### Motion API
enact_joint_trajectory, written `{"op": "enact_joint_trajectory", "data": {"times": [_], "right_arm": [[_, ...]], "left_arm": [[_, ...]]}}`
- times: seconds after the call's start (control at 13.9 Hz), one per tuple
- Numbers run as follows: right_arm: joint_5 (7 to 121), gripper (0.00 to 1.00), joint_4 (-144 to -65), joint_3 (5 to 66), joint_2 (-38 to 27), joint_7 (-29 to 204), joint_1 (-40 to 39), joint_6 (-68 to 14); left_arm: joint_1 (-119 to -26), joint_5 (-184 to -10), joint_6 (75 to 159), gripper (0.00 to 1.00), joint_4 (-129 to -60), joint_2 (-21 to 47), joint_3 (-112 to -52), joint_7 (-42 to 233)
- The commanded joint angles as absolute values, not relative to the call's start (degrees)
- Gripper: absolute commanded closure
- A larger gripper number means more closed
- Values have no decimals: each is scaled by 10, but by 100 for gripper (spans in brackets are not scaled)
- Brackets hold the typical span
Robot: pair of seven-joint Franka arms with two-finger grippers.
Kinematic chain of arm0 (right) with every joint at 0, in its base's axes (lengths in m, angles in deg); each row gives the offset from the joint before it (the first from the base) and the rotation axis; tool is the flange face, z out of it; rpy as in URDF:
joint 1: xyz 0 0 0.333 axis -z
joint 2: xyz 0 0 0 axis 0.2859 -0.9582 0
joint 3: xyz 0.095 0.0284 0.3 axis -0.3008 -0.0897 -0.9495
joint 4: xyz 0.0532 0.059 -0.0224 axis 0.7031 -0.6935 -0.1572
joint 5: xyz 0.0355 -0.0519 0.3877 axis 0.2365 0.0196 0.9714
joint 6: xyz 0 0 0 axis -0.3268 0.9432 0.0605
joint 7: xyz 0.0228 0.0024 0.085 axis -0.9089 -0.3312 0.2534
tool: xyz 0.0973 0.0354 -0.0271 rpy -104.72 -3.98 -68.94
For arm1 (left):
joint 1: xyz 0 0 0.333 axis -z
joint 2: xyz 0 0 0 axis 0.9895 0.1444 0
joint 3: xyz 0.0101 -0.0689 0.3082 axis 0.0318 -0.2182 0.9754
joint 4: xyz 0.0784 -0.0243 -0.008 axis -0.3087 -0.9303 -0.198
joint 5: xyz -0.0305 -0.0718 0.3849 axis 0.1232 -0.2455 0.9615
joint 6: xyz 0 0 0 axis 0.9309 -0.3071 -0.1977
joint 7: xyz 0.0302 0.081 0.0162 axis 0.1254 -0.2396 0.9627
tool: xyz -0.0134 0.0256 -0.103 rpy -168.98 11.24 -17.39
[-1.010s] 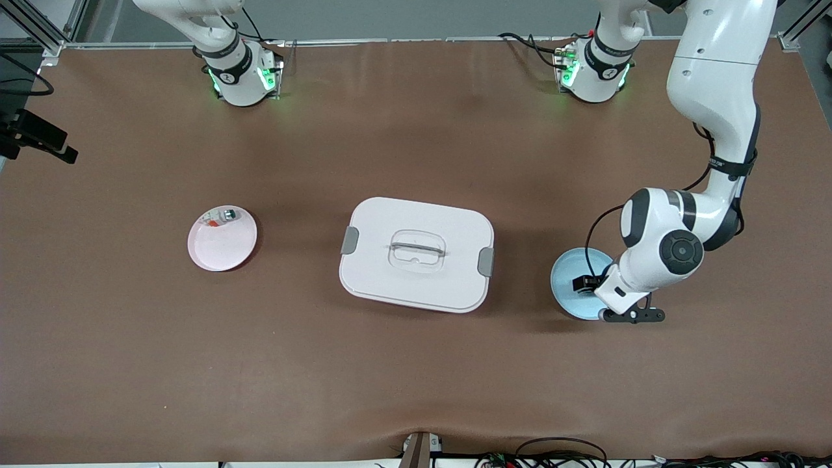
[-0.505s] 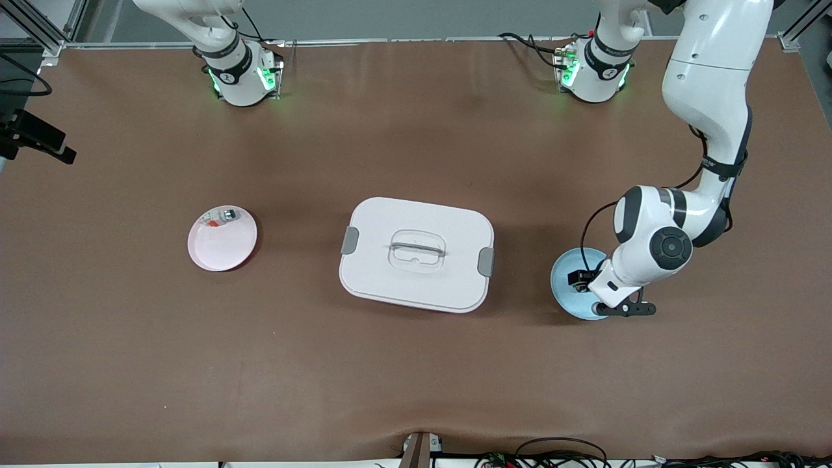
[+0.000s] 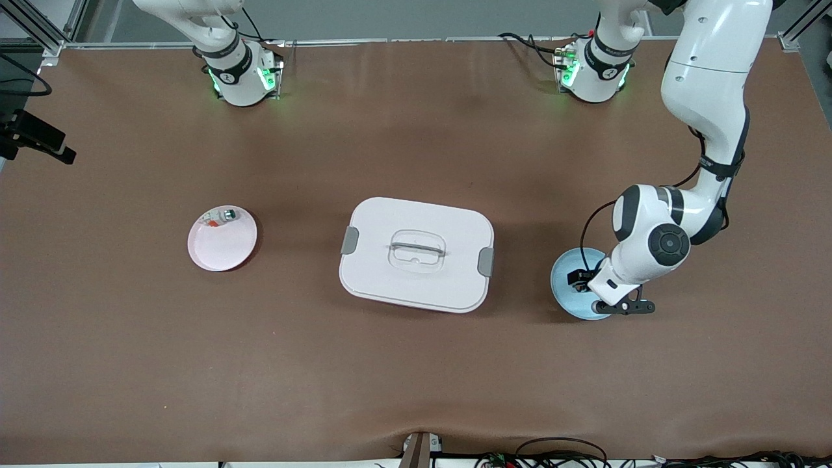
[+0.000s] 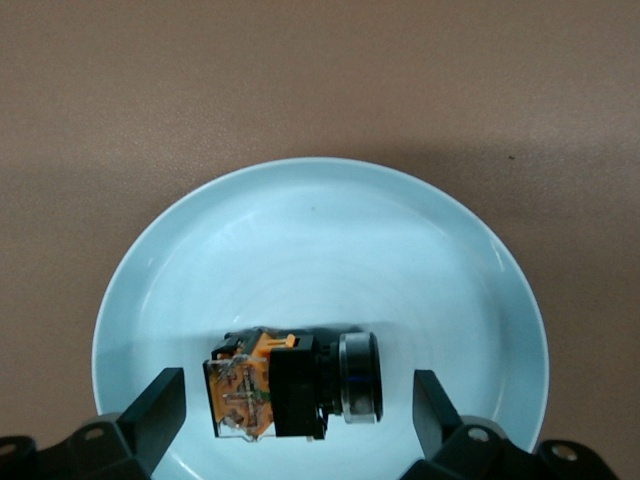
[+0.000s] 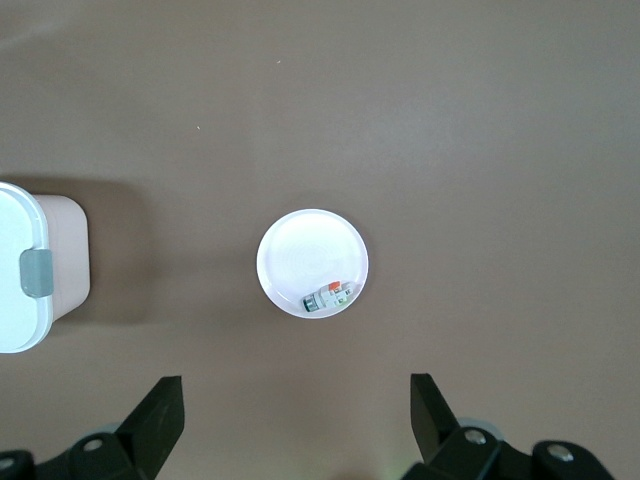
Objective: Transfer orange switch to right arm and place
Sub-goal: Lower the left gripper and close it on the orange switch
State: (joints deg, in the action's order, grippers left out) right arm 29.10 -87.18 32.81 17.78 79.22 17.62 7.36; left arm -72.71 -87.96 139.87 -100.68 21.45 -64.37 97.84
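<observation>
Brown table [image 3: 390, 377] (matte); left end effector [image 4: 295, 425] open over orange switch [image 4: 295, 385]; right open.

A brown worktop [image 3: 416, 364] fills the scene under even light, backed by a grey wall [image 3: 422, 19] and aluminium framing [image 3: 39, 26]; loose cables [image 3: 559, 452] trail along its near edge.

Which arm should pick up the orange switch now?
Left. Its open end effector hangs over the blue plate, fingers on both sides of the orange switch. The right end effector is over bare table beside the pink plate.
</observation>
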Motion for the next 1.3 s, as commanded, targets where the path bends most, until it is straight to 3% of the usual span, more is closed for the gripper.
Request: {"op": "enact_joint_trajectory", "data": {"times": [0.0, 1.08, 1.23], "right_arm": [[297, 0, -873, 327, 181, 798, 180, 69], [297, 0, -873, 327, 181, 798, 181, 70], [293, 0, -873, 327, 181, 798, 180, 70]], "left_arm": [[-731, -877, 1421, 0, -1021, 212, -648, 986], [-730, -878, 1459, 0, -1021, 233, -648, 1030], [-729, -878, 1458, 42, -1021, 233, -648, 1045]]}}
